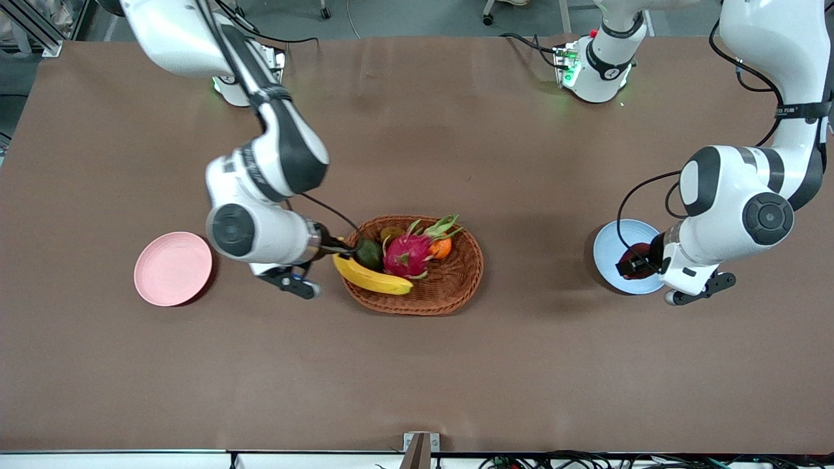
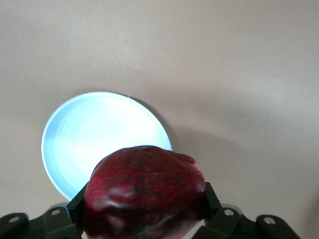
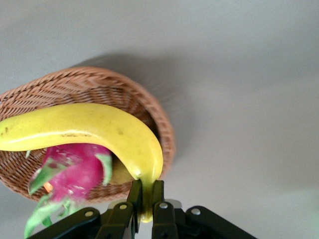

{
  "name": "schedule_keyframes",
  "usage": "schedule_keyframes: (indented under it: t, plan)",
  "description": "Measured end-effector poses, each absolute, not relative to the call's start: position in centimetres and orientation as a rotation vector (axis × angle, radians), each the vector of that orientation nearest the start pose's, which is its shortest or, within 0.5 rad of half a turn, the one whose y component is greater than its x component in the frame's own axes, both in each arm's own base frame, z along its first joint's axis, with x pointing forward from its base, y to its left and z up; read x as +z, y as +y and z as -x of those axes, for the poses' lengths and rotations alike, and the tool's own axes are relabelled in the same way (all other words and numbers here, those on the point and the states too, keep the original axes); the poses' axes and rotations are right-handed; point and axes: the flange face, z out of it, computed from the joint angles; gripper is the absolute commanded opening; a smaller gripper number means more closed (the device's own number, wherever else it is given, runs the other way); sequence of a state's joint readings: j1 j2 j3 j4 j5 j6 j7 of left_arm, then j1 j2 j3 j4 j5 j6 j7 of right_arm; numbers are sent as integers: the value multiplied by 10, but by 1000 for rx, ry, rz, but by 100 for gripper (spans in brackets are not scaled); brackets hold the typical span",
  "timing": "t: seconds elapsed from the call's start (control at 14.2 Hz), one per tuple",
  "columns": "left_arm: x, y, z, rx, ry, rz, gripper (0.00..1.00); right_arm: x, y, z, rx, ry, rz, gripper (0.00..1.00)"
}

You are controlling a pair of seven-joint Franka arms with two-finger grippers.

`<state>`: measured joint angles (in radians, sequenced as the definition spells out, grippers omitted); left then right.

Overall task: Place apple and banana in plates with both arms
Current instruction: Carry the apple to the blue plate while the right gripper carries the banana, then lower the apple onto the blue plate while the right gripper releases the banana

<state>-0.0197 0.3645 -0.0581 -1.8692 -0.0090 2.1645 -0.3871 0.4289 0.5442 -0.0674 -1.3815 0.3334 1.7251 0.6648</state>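
The dark red apple [image 2: 144, 191] sits clamped between the black fingers of my left gripper [image 1: 635, 262], which hangs over the pale blue plate [image 1: 609, 251]; that blue plate [image 2: 99, 137] shows under the apple in the left wrist view. My right gripper [image 3: 145, 199] is shut on the stem end of the yellow banana [image 3: 94, 132]. The banana [image 1: 371, 277] hangs in the air over the rim of the wicker basket [image 1: 456, 293], at the end toward the right arm. The pale pink plate [image 1: 172, 268] lies bare toward the right arm's end of the table.
The basket at mid-table holds a pink dragon fruit [image 1: 407, 254], a small orange [image 1: 442, 247] and a dark green fruit [image 1: 369, 254]. Brown table surface stretches all around the basket and both plates.
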Motion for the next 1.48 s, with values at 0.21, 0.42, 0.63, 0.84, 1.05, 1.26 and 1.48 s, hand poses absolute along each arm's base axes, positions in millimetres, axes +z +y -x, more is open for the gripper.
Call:
schedule_keyframes:
  t: [0.21, 0.42, 0.63, 0.84, 1.05, 1.26, 1.48]
  plan:
    - [274, -31, -609, 92, -483, 3117, 55, 402, 165, -656, 494, 547, 2873, 0]
    - [248, -21, -596, 95, -463, 3096, 55, 379, 50, -663, 506, 499, 2901, 0]
    - [237, -8, -587, 119, -453, 3073, 56, 357, -47, -655, 514, 472, 2884, 0]
    - [227, -4, -581, 123, -461, 3072, 56, 333, -133, -636, 471, 433, 2853, 0]
    - [215, -3, -575, 117, -463, 3075, 62, 304, -193, -609, 442, 402, 2830, 0]
    - [209, 0, -573, 121, -472, 3074, 93, 288, -213, -593, 460, 418, 2810, 1]
    - [211, 0, -575, 106, -472, 3077, 100, 270, -216, -583, 457, 417, 2811, 3]
